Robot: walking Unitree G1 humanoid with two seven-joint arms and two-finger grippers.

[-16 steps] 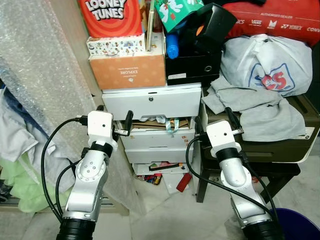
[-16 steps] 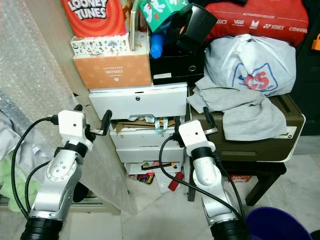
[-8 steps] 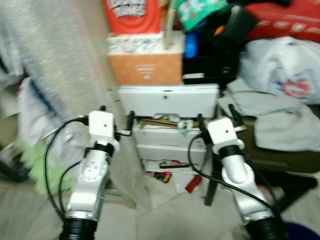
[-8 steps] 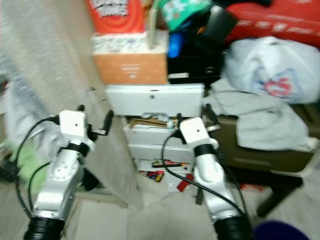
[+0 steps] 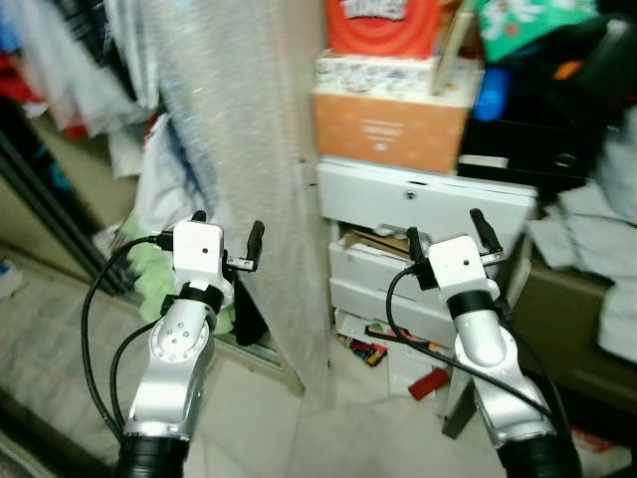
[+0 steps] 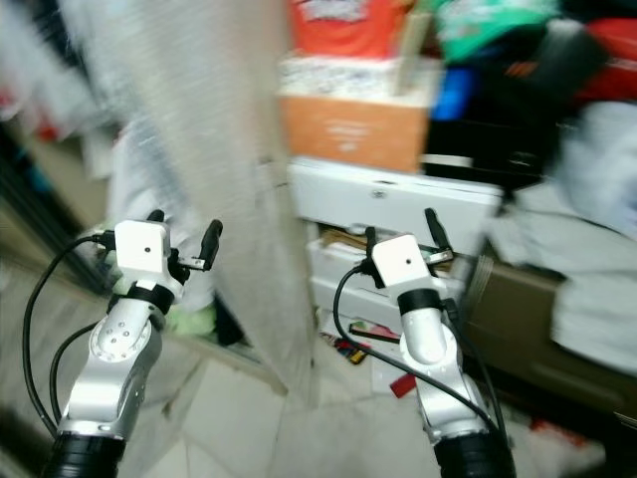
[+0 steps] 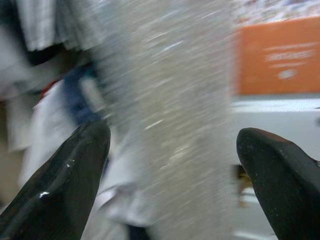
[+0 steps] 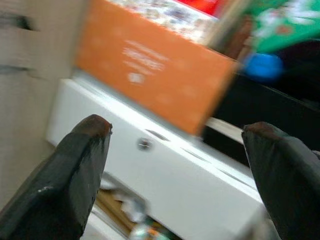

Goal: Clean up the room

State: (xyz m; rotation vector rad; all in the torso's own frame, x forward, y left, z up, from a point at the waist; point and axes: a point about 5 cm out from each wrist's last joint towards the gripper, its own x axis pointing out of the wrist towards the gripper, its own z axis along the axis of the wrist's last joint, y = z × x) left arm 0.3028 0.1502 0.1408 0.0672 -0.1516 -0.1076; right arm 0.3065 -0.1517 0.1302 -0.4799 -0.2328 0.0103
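Both arms raised, elbows bent — left claw [image 5: 227,236] and right claw [image 5: 446,231] spread, empty.

Silver arms w/ white wrist blocks, black cables, long black jaws.

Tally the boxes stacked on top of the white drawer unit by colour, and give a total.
Orange cardboard box: 1
Red printed box: 1
White patterned box: 1
Black box: 1
Total: 4

camera swung leftward, orange box [image 5: 393,129] now right of centre
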